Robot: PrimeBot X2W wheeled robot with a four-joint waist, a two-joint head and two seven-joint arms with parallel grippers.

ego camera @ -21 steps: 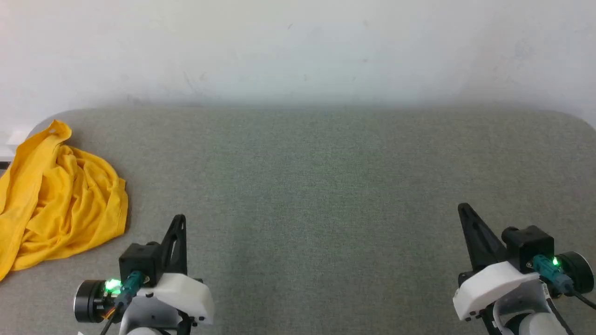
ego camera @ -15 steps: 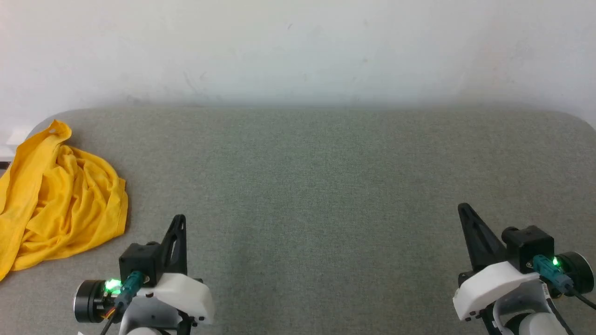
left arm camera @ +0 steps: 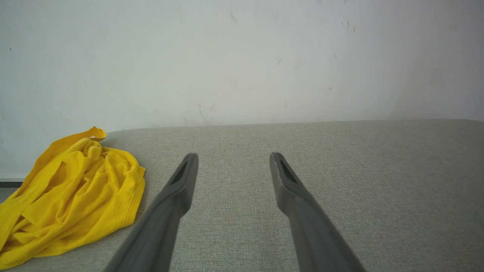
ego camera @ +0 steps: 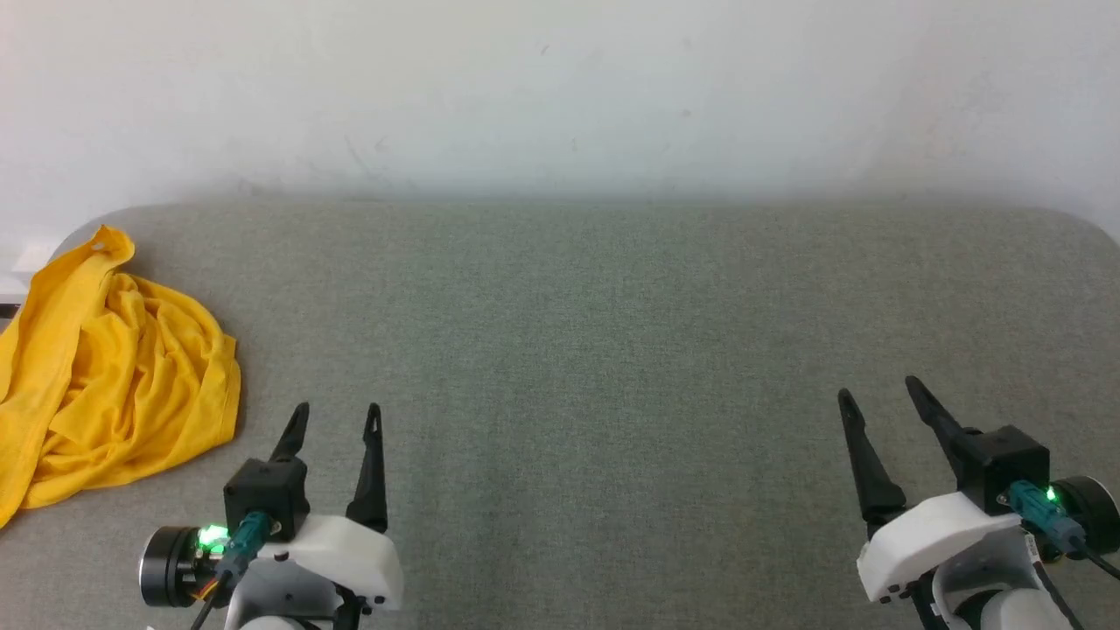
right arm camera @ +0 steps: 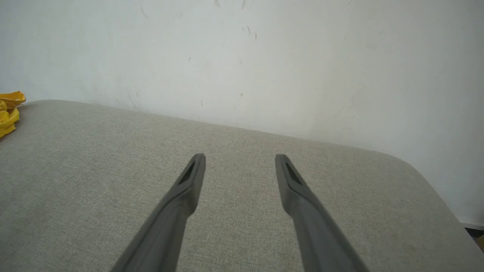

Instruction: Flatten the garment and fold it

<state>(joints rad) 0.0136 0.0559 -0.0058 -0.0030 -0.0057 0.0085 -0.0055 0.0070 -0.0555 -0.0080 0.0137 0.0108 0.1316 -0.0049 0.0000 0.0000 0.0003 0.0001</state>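
One crumpled garment, one gray surface, two empty tools (left tool, right tool, both released).

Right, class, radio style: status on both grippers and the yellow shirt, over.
Left gripper open, empty. Right gripper open, empty. Crumpled bright yellow cotton T-shirt untouched at left edge of grey fabric surface. Nothing in the way.

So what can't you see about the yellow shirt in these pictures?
- Yellow shirt, head view: its left part is cut off by the picture's left edge.
- Any drawing on it: crumpled folds hide it in the head and left wrist views; I see plain yellow.
- Right wrist view: the left edge cuts off most of the shirt.
- Sleeves: too bunched up to tell apart.
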